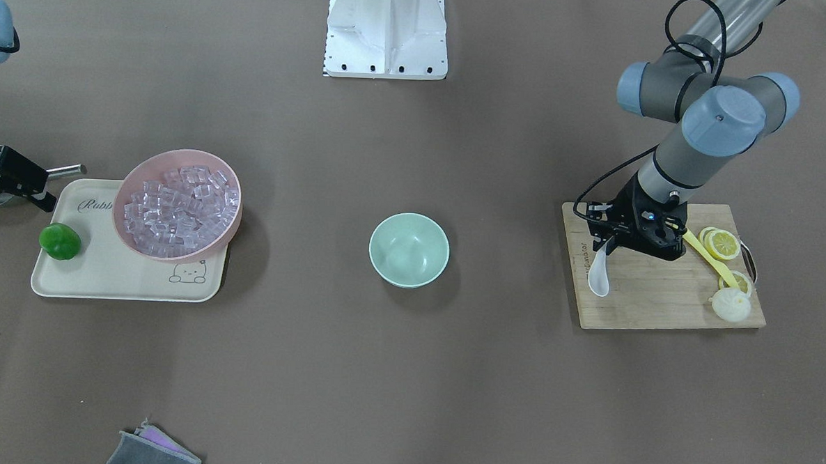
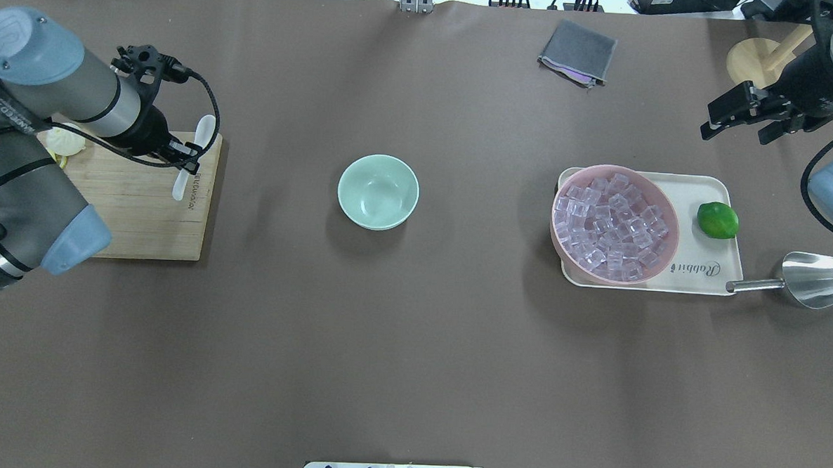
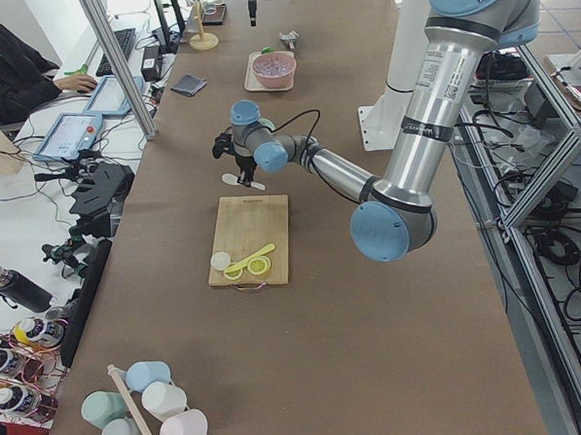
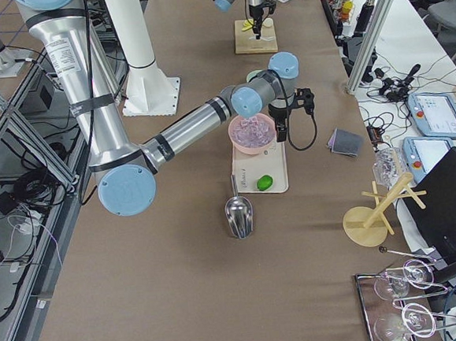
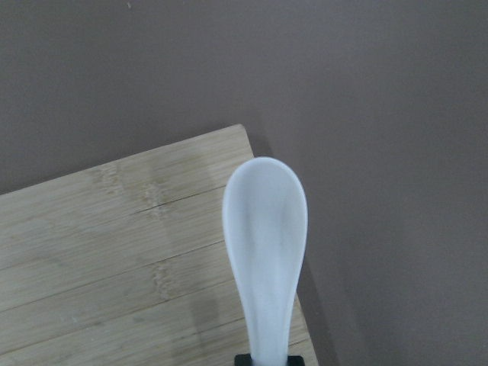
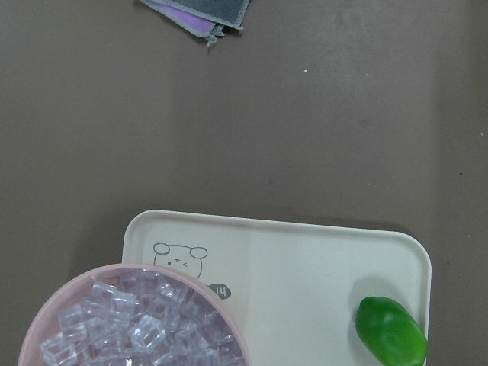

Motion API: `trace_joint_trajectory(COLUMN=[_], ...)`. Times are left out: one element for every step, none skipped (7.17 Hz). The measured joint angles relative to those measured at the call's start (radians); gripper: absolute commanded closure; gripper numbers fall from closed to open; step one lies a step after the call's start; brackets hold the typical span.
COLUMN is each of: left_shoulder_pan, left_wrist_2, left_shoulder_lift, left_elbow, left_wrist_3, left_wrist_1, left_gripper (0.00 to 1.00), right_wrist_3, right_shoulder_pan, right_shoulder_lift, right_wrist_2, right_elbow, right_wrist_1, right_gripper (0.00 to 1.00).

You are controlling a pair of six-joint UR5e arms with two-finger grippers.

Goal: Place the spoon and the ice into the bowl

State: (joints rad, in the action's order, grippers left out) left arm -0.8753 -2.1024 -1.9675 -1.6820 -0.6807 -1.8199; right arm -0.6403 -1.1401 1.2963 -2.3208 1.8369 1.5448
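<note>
The brown counter (image 1: 406, 385) fills the front-facing frame. At upper right, the left arm reaches down to a wooden cutting board (image 1: 661, 302) at right of centre. The left gripper (image 1: 611, 242) has its fingers clamped on the handle of the white spoon (image 1: 599, 273). I see the scoop pointing toward the bottom of the frame, over the board's left part. In the left wrist view the scoop hangs over the board's corner.

At left of centre sits a cream tray (image 1: 118, 278) carrying a pink bowl (image 1: 117, 208). The ice (image 1: 177, 211) lies heaped inside that bowl. A green lime (image 1: 60, 241) rests on the tray's left end.

The mint-green bowl (image 1: 408, 253) stands alone at the centre of the frame, with nothing in it, well apart from board and tray.

In the overhead view the right gripper (image 2: 736, 128) hovers at upper right, fingers apart and holding nothing. Below it, a steel scoop (image 2: 812, 279) lies just beside the tray's right end.

Lemon slices (image 1: 723, 243) sit at the board's right edge.
</note>
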Motion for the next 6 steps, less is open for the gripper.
trace_joint_trajectory(left_shoulder_pan=[-0.002,-0.001,0.0,0.0,0.0,0.0], left_wrist_2=[-0.001,-0.003,-0.004,-0.005,-0.005,-0.004], left_shoulder_lift=[-0.056,-0.098,-0.128,-0.142,-0.147,-0.147], left_elbow=[-0.029,-0.05,-0.06,-0.065,-0.071,-0.078], left_wrist_3=[-0.01,-0.041,-0.074,-0.09,-0.096,-0.098], left_wrist_1=[0.088,0.142,0.165,0.172,0.174,0.176], left_gripper=[1.0,1.0,1.0,1.0,1.0,1.0], right_wrist_3=[-0.051,-0.092,-0.112,-0.123,-0.129,-0.132], right_shoulder_pan=[0.049,0.103,0.152,0.184,0.205,0.231], right_shoulder_lift=[-0.008,-0.011,-0.013,-0.015,-0.012,-0.009], right_wrist_2=[0.047,0.09,0.116,0.123,0.123,0.131], right_elbow=[0.017,0.048,0.078,0.092,0.093,0.089], right_wrist_1=[0.0,0.0,-0.004,-0.029,-0.07,-0.13], right_gripper=[0.01,0.01,0.01,0.04,0.02,0.01])
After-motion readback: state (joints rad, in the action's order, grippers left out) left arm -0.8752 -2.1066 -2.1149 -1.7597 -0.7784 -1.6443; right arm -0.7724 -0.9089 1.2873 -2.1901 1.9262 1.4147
